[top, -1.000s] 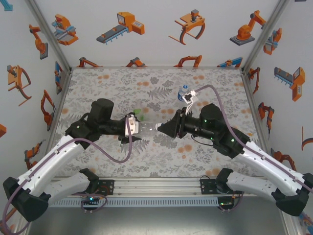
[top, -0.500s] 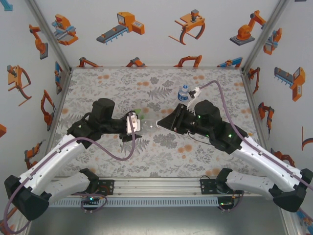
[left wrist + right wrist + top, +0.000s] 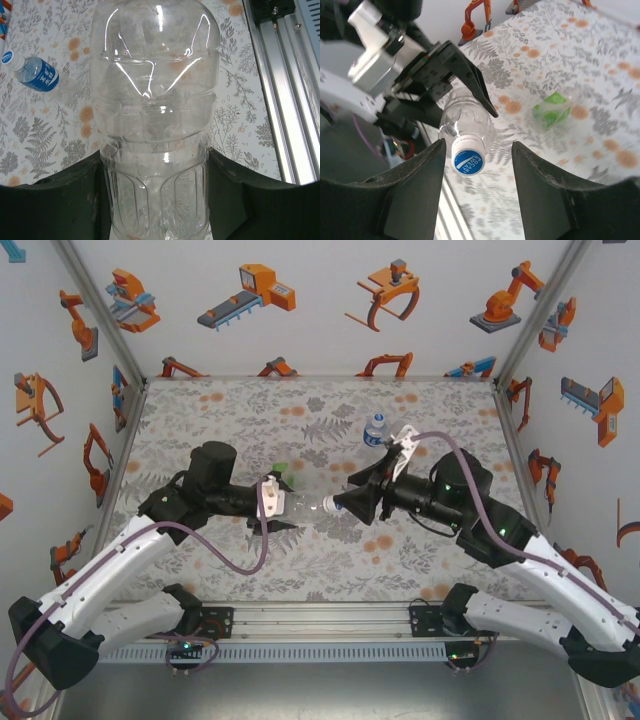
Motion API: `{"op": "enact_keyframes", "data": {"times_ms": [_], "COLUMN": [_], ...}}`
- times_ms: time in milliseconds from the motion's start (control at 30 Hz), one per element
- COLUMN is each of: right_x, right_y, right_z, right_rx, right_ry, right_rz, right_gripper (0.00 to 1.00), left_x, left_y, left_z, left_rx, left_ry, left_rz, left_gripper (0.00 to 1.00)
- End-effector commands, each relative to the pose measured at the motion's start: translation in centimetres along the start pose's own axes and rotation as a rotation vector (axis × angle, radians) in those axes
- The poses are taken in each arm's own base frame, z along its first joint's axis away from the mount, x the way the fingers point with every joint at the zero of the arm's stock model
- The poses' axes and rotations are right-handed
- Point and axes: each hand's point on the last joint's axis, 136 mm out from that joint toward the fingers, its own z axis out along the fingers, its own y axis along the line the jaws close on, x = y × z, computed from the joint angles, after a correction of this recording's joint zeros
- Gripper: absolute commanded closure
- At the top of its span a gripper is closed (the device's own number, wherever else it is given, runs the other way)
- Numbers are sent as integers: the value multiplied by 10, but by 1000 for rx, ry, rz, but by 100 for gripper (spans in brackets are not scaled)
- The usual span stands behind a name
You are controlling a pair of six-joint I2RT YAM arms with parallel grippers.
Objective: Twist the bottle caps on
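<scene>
- The clear bottle (image 3: 155, 125) is colourless and see-through, streaked with white glints; the orange blots behind it show through.
- Its cap (image 3: 468, 161) has a white rim and a blue top with a white stripe and white lettering.
- The labelled bottle (image 3: 37, 75) wears a blue label with white writing.
- The green-tinted bottle (image 3: 551, 111) is bright green with pale patches, blurred.
- The mat (image 3: 300, 570) is pale, with grey fern leaves and orange blots.
- My left gripper (image 3: 155, 155) and right gripper (image 3: 479, 145) are black.
- My cable (image 3: 240, 562) is purple.
- The walls (image 3: 320, 330) are white, with orange-and-grey robot drawings.
</scene>
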Motion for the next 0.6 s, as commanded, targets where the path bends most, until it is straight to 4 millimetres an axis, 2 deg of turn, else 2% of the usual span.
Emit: {"op": "enact_keyframes", "data": {"times_ms": [0,233,567], "right_x": [-6,18,32], "right_y": [33,64,56], "right_z": [-4,-12,-5], "right_rx": [-187,-414,-391], "right_ry": [0,39,42], "right_rz": [-359,-628,-674], "right_gripper": [46,45,49], "left_x": [-14,-13,-17], "left_y": [-8,-13,-15], "left_z": [-5,-7,-9], "left_rx": [39,53,65], "left_ry": [-42,-37,-50], "left_rz": [34,48,50], "left_gripper": [100,100,100]}}
